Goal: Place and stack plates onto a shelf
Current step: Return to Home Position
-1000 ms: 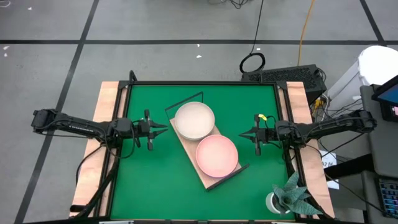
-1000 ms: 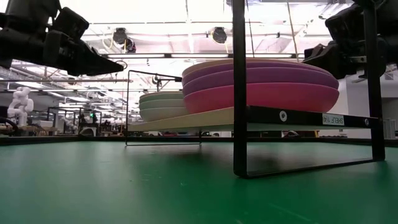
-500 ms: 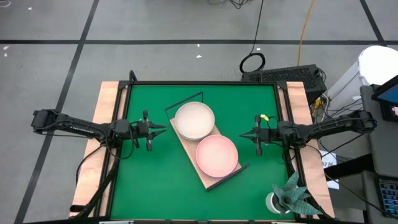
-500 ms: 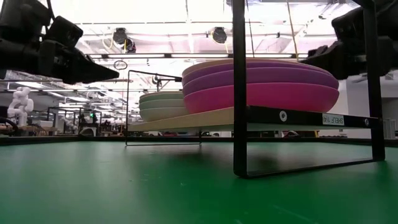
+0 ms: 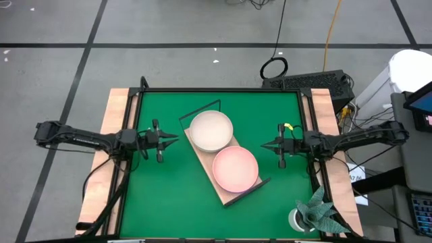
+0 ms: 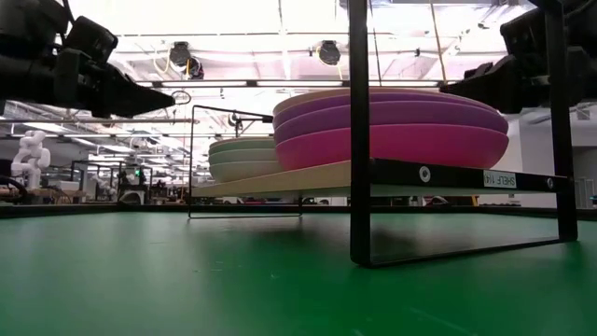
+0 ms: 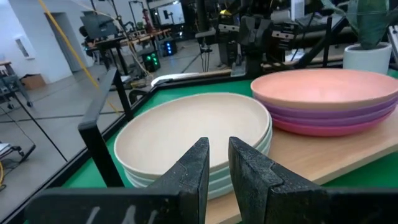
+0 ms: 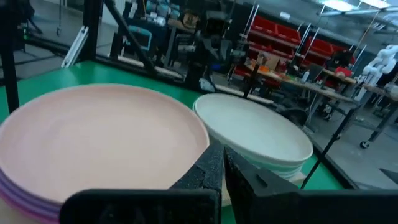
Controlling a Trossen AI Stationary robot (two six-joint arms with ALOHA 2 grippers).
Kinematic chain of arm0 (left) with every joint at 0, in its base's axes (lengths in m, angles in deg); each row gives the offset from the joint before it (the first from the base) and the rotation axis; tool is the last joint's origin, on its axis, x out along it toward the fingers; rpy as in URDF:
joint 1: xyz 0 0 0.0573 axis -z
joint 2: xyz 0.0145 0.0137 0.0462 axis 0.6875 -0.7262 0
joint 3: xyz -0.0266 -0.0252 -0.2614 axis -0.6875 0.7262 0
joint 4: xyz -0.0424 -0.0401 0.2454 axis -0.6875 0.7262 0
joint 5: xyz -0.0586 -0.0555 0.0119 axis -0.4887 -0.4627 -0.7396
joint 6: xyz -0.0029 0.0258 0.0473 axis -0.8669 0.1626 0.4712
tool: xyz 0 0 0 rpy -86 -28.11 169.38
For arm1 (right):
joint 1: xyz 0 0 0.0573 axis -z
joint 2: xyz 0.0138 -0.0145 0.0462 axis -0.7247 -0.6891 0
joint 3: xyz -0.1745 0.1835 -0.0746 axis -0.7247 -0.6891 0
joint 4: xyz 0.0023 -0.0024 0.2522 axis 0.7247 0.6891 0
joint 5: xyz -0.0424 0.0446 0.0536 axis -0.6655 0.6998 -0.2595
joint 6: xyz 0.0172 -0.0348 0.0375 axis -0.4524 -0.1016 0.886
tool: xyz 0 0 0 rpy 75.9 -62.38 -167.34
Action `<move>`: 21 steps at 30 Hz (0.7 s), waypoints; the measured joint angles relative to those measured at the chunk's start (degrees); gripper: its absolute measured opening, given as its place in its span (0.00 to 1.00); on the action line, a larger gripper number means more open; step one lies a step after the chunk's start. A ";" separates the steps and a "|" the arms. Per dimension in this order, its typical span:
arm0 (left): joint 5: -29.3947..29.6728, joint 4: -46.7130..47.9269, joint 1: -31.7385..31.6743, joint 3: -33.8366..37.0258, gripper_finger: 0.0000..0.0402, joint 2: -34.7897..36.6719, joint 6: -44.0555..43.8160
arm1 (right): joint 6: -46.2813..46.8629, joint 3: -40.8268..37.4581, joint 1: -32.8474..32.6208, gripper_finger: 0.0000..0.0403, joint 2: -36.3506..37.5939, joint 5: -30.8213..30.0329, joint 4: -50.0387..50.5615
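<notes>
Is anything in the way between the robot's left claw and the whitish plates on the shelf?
Nothing visible is. Only bare green mat lies between the left gripper and the beige plate stack on the shelf. The shelf's black wire frame stands off to one side of that path.

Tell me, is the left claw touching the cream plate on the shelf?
Apart. The high view shows a strip of bare green mat between the left gripper and the beige plate on the shelf.
</notes>
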 joint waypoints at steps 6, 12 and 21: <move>-0.01 5.88 0.00 0.00 0.17 7.41 -0.19 | 0.32 -0.04 0.00 0.00 4.91 -0.02 4.24; -0.01 12.77 0.00 0.00 0.17 14.41 -1.16 | 0.55 -0.07 0.00 0.00 10.69 -0.02 8.71; -0.03 20.39 0.00 0.00 0.17 23.12 -1.76 | 1.68 -0.11 0.00 0.00 17.84 -0.02 15.15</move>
